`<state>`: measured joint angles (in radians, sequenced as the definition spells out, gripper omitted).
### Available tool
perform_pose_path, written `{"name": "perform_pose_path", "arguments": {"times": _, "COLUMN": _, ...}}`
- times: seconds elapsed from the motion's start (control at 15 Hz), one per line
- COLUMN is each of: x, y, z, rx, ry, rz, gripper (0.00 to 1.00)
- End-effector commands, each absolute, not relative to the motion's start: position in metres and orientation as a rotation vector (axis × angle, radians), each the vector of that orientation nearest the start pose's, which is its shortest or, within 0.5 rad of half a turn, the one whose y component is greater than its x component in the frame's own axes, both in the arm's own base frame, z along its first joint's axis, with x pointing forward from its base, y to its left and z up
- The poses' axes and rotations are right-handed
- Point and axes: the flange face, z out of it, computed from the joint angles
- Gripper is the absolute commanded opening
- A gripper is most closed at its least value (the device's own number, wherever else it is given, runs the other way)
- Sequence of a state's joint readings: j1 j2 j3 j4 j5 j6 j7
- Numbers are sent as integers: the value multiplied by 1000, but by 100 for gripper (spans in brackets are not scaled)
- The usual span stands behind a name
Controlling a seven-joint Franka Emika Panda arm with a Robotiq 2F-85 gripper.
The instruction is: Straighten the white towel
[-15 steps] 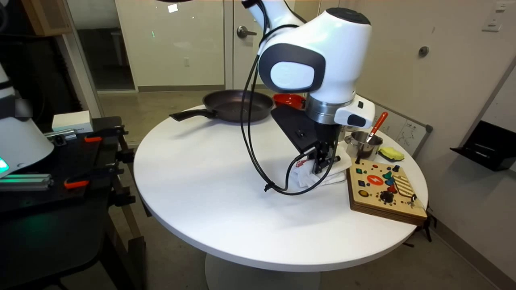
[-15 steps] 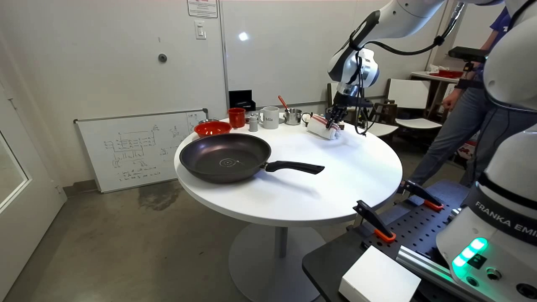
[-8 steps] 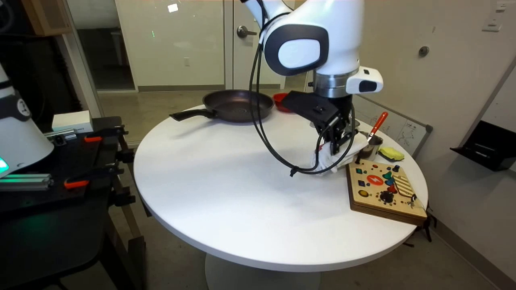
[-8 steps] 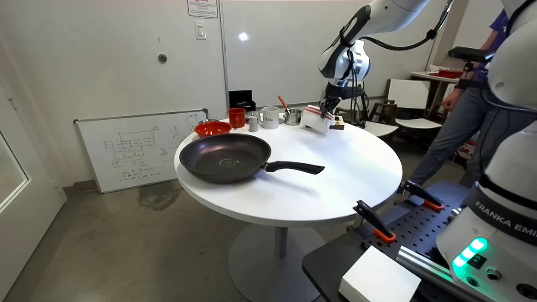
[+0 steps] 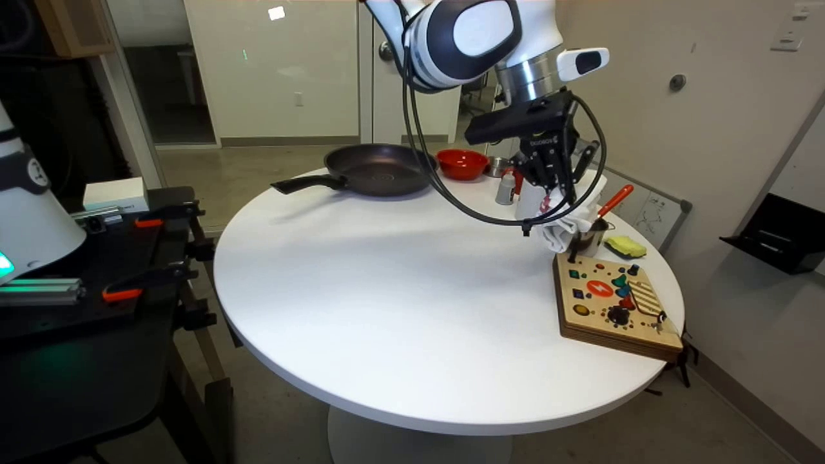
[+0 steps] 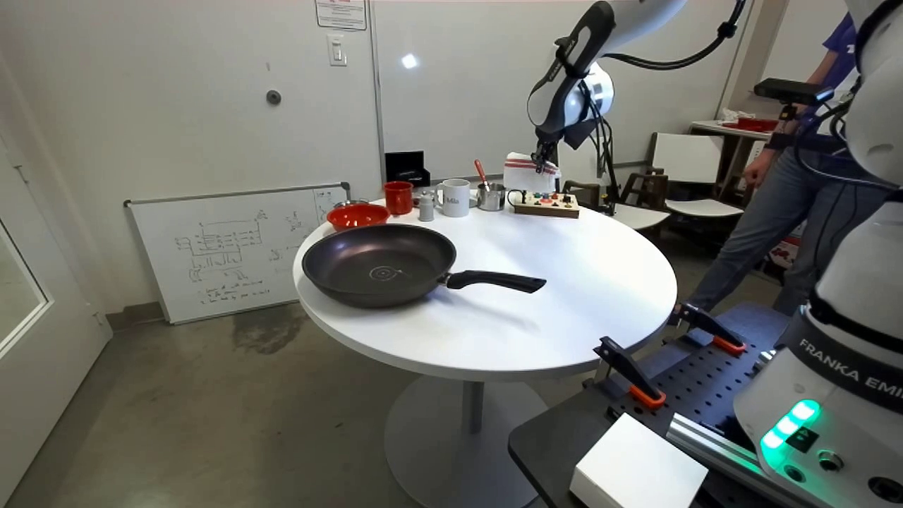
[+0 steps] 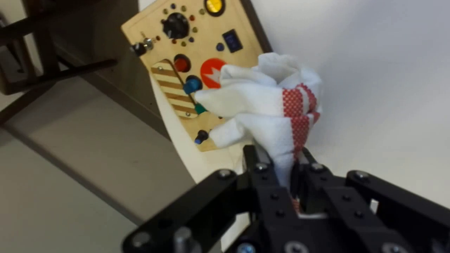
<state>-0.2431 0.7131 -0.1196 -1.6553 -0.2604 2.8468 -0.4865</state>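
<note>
The white towel with red stripes (image 7: pixel 263 102) is bunched and hangs in folds from my gripper (image 7: pixel 278 153). The gripper is shut on the towel, with cloth pinched between its black fingers. In both exterior views the towel (image 5: pixel 567 225) (image 6: pixel 520 173) hangs in the air above the table's far side, close to the wooden button board and the metal pot. The gripper (image 5: pixel 562 188) (image 6: pixel 542 165) is above the table, tilted. Part of the towel is hidden behind the gripper and its cable.
The wooden button board (image 5: pixel 599 303) lies at the table edge. Near it are a metal pot (image 6: pixel 492 198) with a red-handled utensil (image 5: pixel 615 200) and a yellow sponge (image 5: pixel 625 246). A white mug (image 6: pixel 456 200), red mug (image 6: pixel 398 198), shaker (image 6: pixel 426 209), red bowl (image 6: pixel 358 216) and frying pan (image 6: pixel 381 268) also stand there.
My gripper has risen and tilted, lifting the towel off the table and carrying it toward the pot and board. The red-handled utensil has shifted slightly.
</note>
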Motion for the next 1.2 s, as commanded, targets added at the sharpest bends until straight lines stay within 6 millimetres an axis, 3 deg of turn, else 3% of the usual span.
{"name": "perform_pose_path", "arguments": {"times": 0.0, "x": 668, "y": -235, "z": 266, "rx": -3513, "ry": -842, "rz": -736, "gripper": 7}}
{"name": "perform_pose_path", "arguments": {"times": 0.2, "x": 653, "y": -246, "z": 278, "rx": -3574, "ry": -945, "rz": -735, "gripper": 7}}
{"name": "perform_pose_path", "arguments": {"times": 0.4, "x": 631, "y": -236, "z": 295, "rx": -3472, "ry": -1008, "rz": -660, "gripper": 7}}
{"name": "perform_pose_path", "arguments": {"times": 0.87, "x": 602, "y": -234, "z": 345, "rx": -3294, "ry": -810, "rz": -434, "gripper": 6}}
{"name": "perform_pose_path", "arguments": {"times": 1.13, "x": 590, "y": -225, "z": 345, "rx": -3183, "ry": -767, "rz": -229, "gripper": 6}}
